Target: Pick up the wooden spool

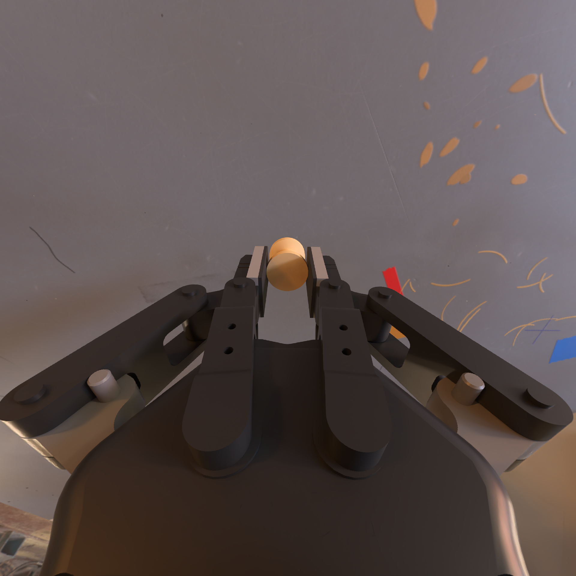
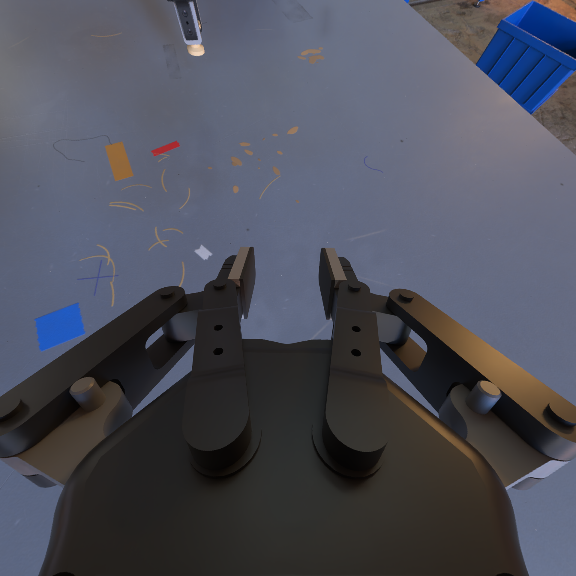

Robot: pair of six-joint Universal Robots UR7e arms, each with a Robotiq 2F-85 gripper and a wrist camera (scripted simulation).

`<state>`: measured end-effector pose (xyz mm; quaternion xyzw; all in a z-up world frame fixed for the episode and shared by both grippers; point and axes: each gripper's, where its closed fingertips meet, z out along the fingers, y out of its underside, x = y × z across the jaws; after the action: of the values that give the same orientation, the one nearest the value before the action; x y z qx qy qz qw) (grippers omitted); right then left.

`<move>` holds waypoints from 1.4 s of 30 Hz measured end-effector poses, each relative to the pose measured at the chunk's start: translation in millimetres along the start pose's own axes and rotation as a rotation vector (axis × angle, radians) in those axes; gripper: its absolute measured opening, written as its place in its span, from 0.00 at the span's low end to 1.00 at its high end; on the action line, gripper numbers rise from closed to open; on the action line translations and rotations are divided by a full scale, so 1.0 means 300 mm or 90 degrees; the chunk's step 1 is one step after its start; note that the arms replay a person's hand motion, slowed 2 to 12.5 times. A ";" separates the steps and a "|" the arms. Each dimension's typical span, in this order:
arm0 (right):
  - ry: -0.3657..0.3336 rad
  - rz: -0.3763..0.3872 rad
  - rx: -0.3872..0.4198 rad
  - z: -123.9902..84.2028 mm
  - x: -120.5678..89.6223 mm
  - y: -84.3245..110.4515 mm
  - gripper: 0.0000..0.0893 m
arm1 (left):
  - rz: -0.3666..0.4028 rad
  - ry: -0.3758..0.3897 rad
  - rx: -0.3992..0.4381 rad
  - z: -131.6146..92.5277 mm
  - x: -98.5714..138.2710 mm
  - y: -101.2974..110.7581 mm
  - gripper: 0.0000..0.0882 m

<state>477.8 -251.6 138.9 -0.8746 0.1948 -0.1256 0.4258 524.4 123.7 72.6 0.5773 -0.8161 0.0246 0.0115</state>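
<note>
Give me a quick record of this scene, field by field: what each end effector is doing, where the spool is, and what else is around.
left end effector: shut on the wooden spool, one pad on each side
spool above table: looks lifted in the right wrist view
right end effector: open, nothing between its fingers
table: grey, marked with tan smears and tape patches
blue tape: on the table, near the right end effector
blue bin: beyond the table edge

The far flange of the round light-wooden spool (image 1: 286, 271) hides behind its near one, while the ribbed blue plastic bin (image 2: 526, 62) is cut off at the frame's right edge.
</note>
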 end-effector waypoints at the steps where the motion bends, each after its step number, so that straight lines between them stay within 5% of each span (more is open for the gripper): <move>1: 0.000 0.000 0.000 0.000 0.000 0.000 0.42 | 0.004 0.000 0.000 -0.009 0.005 -0.001 0.25; 21: -0.002 0.003 -0.004 0.009 -0.002 0.007 0.42 | 0.114 0.001 0.028 -0.217 0.167 -0.054 0.25; 42: -0.033 0.033 0.035 0.015 -0.038 -0.015 0.42 | 0.232 0.123 0.105 -0.369 0.537 -0.149 0.25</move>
<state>470.6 -240.8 139.2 -0.8603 0.2033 -0.0972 0.4574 511.7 -36.7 192.0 0.4139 -0.8974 0.1480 0.0376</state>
